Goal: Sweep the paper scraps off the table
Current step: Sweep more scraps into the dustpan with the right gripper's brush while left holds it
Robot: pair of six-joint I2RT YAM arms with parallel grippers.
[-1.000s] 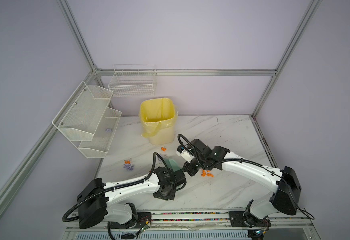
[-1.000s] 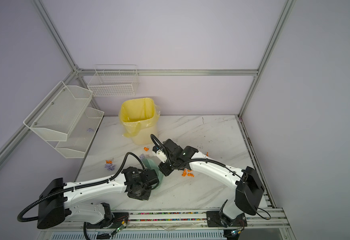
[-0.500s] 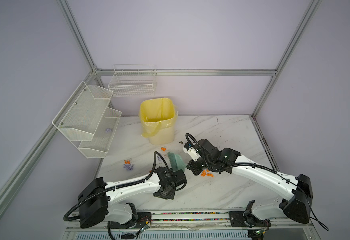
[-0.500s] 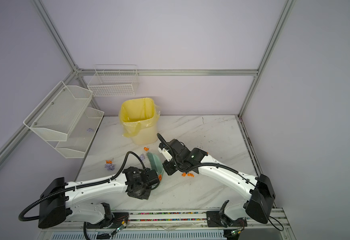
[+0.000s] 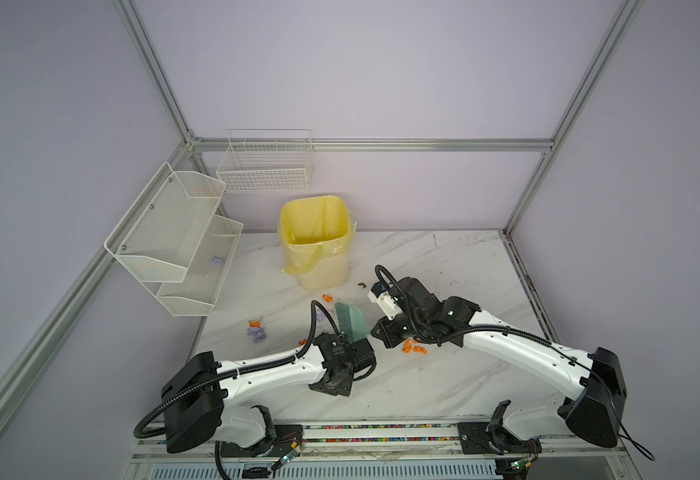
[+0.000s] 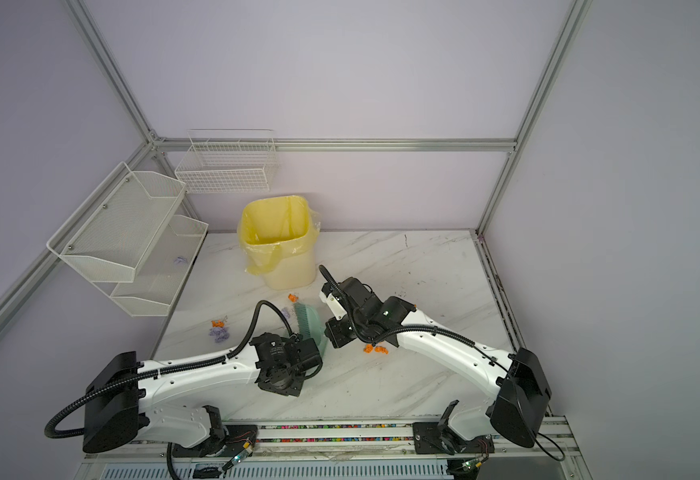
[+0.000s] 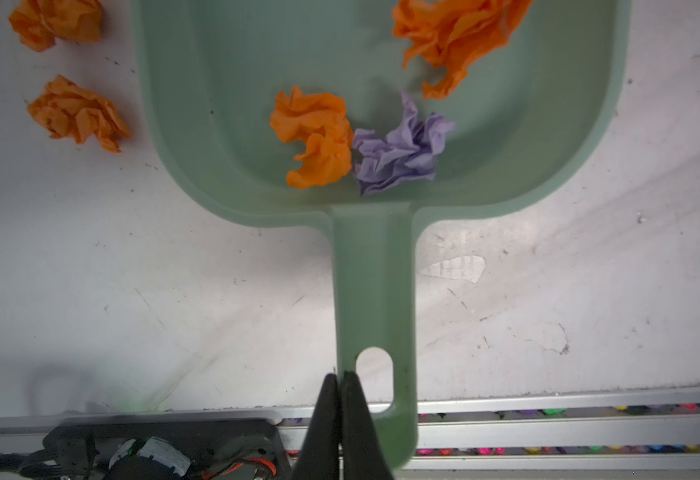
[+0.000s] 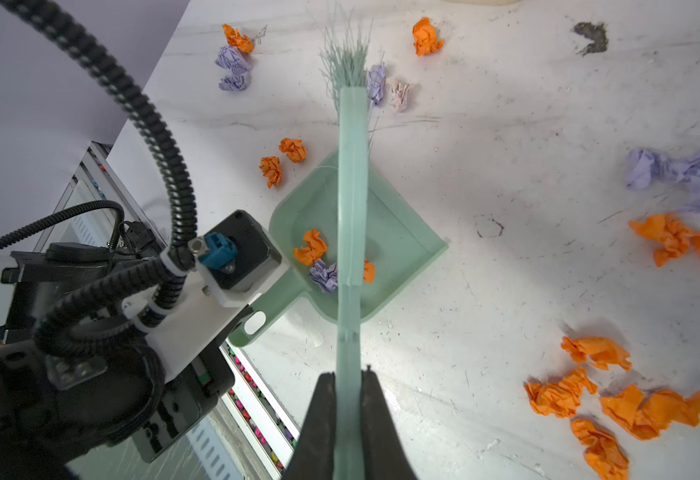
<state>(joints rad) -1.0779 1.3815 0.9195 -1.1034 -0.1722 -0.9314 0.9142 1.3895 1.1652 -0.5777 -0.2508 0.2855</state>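
In a top view the yellow bin (image 5: pixel 319 245) stands at the back of the table (image 5: pixel 443 270), probably the tipping place. Loose paper scraps (image 5: pixel 414 347) lie beside the right arm (image 5: pixel 506 349).

Left wrist view: the left gripper (image 7: pixel 342 376) pinches the dustpan (image 7: pixel 375 270) handle tight, so the pan lies apparently flat, three scraps inside.

Right wrist view: the right gripper (image 8: pixel 348 374) clamps the brush (image 8: pixel 352 187) handle, its bristles beyond the pan's mouth. The left arm (image 8: pixel 90 332) crowds one side.
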